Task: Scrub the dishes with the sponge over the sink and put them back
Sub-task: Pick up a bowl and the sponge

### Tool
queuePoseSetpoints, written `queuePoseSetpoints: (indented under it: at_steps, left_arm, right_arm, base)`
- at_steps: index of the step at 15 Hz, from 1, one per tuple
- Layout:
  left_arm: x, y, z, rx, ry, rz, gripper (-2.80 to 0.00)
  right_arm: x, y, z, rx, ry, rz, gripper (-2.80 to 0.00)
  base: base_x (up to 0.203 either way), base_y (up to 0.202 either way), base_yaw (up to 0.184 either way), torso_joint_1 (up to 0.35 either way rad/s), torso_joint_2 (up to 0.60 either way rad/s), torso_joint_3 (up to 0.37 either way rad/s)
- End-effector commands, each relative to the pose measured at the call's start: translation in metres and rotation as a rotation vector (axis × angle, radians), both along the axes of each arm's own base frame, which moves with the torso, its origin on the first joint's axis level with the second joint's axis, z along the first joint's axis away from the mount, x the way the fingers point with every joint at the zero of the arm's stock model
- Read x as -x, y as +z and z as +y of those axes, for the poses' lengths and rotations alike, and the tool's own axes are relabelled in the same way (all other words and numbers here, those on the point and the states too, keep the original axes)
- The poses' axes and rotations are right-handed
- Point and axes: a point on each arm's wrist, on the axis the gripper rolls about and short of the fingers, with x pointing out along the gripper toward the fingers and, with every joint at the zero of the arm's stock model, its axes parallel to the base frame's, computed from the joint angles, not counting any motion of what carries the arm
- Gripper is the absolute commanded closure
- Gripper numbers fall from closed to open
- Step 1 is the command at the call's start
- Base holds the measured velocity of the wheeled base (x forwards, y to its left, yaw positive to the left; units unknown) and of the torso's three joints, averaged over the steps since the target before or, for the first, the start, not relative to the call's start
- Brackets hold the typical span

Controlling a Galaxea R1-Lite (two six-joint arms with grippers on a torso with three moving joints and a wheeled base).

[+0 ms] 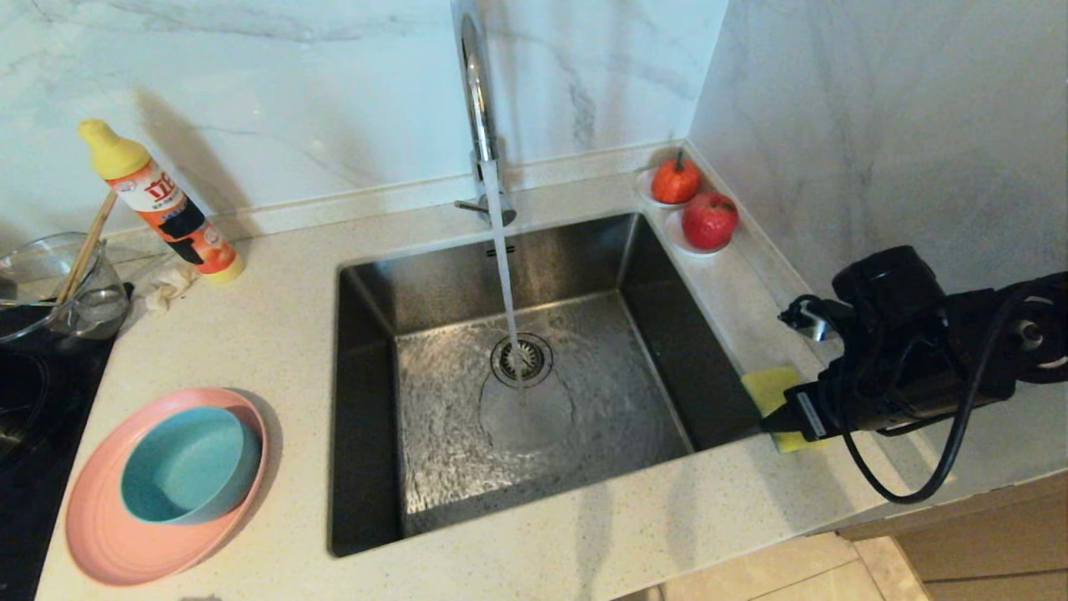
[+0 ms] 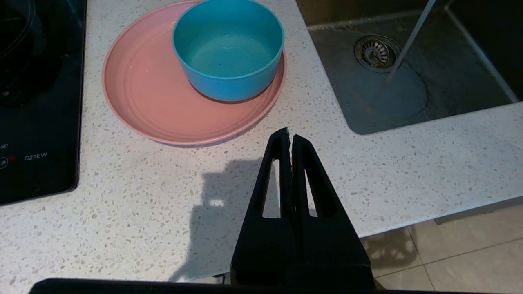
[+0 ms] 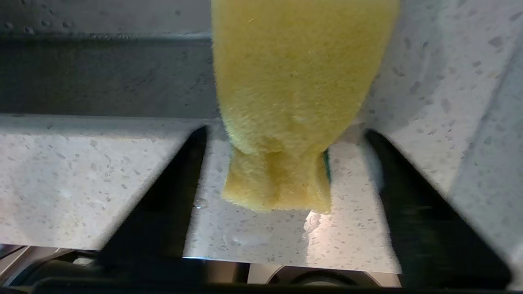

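The teal-blue bowl sits inside the pink plate on the counter left of the sink. On the counter at the sink's right rim lies the yellow sponge, with a sliver of green showing on one face. My right gripper is low over it and open, one finger on each side of the sponge's near end, neither touching it. My left gripper hangs shut and empty over the counter's front edge, short of the plate.
Water runs from the chrome tap onto the drain. A detergent bottle, a glass bowl with chopsticks and a black hob stand at the left. A toy pumpkin and an apple fill the back right corner.
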Motion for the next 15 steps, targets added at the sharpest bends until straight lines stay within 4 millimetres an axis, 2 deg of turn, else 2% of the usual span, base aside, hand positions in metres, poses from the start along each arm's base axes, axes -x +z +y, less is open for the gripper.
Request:
queuePoseSetpoints:
  at_steps: [1, 5, 9, 11, 15]
  left_arm:
    - [0.000, 0.000, 0.000, 0.000, 0.000, -0.001, 0.00]
    - [0.000, 0.000, 0.000, 0.000, 0.000, -0.001, 0.00]
    - [0.000, 0.000, 0.000, 0.000, 0.000, -0.001, 0.00]
    - [0.000, 0.000, 0.000, 0.000, 0.000, -0.001, 0.00]
    - [0.000, 0.000, 0.000, 0.000, 0.000, -0.001, 0.00]
  right_arm:
    - [0.001, 0.001, 0.000, 0.000, 0.000, 0.000, 0.00]
    - [-0.001, -0.003, 0.002, 0.003, 0.006, 0.009, 0.00]
    - [0.004, 0.009, 0.001, -0.007, 0.008, -0.022, 0.00]
    - [0.014, 0.022, 0.003, -0.016, 0.020, -0.055, 0.00]
    - [0.052, 0.057, 0.007, -0.047, 0.072, -0.141, 0.00]
  base:
    - [0.000, 0.000, 0.000, 0.000, 0.00, 0.000]
    - [0.000, 0.000, 0.000, 0.000, 0.00, 0.000]
    - [0.000, 0.000, 0.000, 0.000, 0.00, 0.000]
    - [0.000, 0.000, 0.000, 0.000, 0.00, 0.000]
    - [0.000, 0.000, 0.000, 0.000, 0.00, 0.000]
